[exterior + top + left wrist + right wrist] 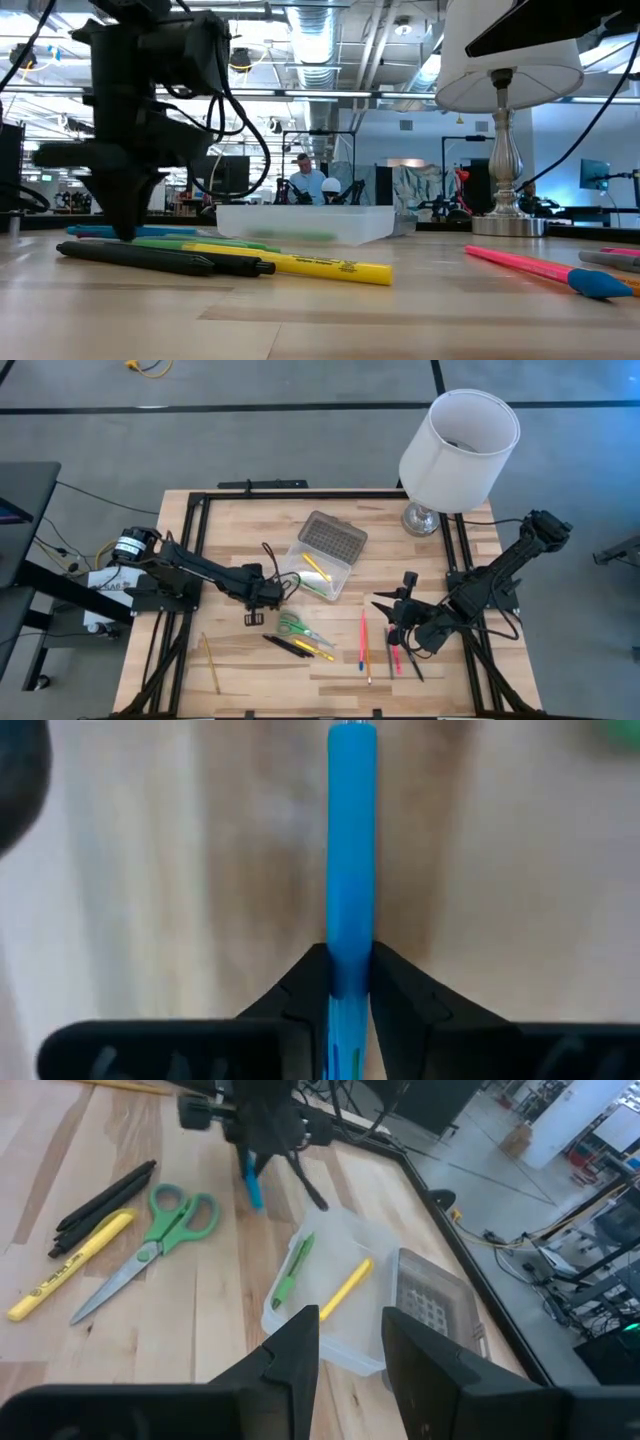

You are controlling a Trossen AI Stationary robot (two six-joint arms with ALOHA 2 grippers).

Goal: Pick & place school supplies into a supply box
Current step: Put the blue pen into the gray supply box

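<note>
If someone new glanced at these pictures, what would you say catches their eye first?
Probably the left gripper pinching a bright blue pen just above the wood, left of the open supply box. Next, the big white lamp at the table's far right corner, and the green scissors lying among pens near the front.

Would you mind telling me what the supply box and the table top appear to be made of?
The supply box looks like clear, glossy plastic: the pens inside show through its walls, and its open grey lid is dot-textured. The table top looks like pale wood with a smooth finish, showing plank seams and grain.
</note>
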